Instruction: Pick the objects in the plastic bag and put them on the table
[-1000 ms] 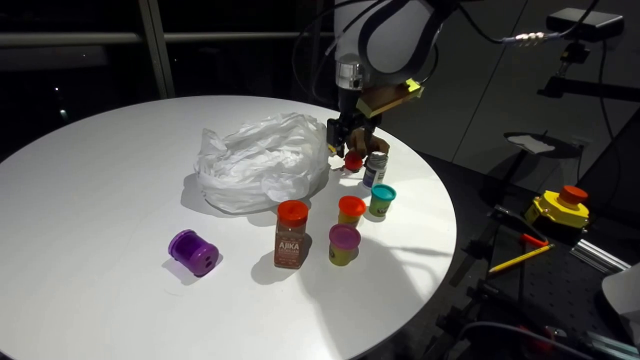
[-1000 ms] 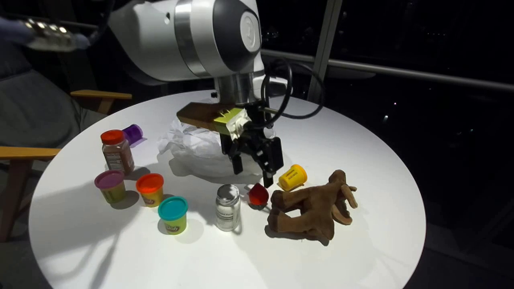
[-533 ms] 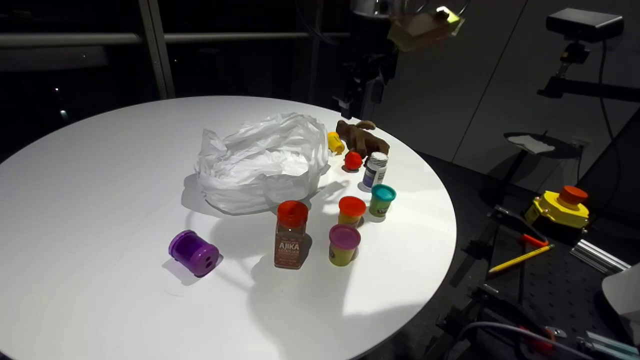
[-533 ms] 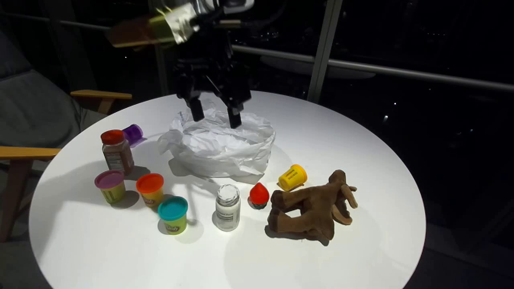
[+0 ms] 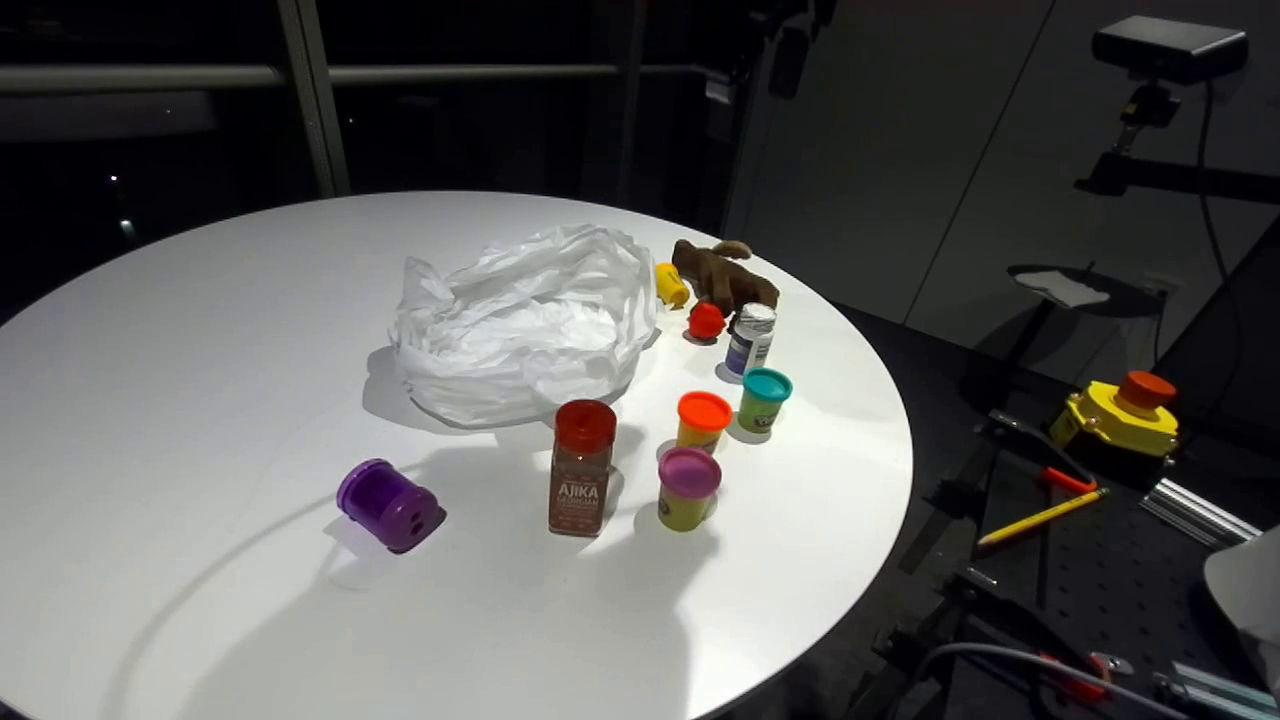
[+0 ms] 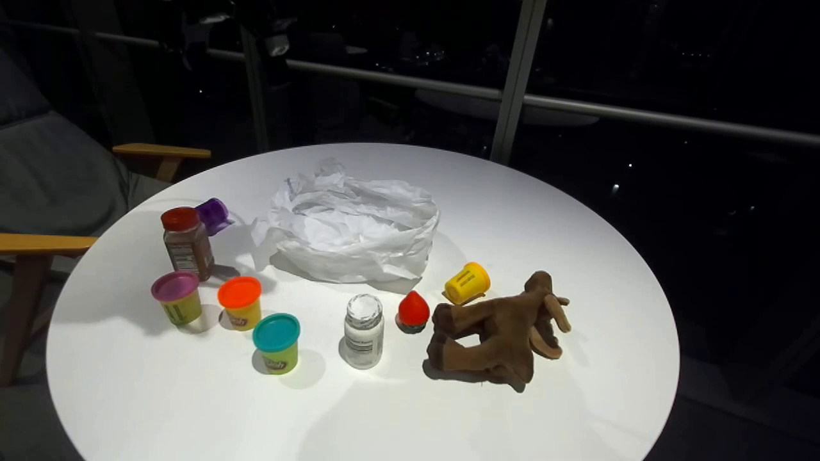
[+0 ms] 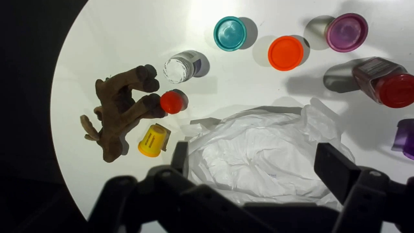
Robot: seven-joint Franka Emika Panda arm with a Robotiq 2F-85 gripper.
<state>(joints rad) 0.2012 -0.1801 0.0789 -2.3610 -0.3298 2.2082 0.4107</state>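
The white plastic bag (image 5: 520, 340) lies crumpled with its mouth open on the round white table (image 5: 220, 300). It also shows in an exterior view (image 6: 359, 230) and in the wrist view (image 7: 252, 158), where only white plastic shows inside. My gripper (image 7: 250, 157) is open and empty, high above the bag, with its fingers apart. In an exterior view the gripper (image 6: 234, 48) is dark and partly out of frame. On the table around the bag are a brown plush animal (image 6: 500, 333), a yellow cup (image 6: 467, 283), a red-topped object (image 6: 413, 310) and a white bottle (image 6: 364, 339).
Cups with teal (image 6: 276, 333), orange (image 6: 239, 292) and purple (image 6: 175, 287) lids stand on the table. A red-lidded Ajika jar (image 5: 580, 475) stands upright. A purple container (image 5: 387, 505) lies on its side. The plush lies near the table edge. A chair (image 6: 57, 179) stands beside the table.
My gripper has risen from beside the red object and yellow cup to high above the table, open and empty. The objects and the bag stay in their places.
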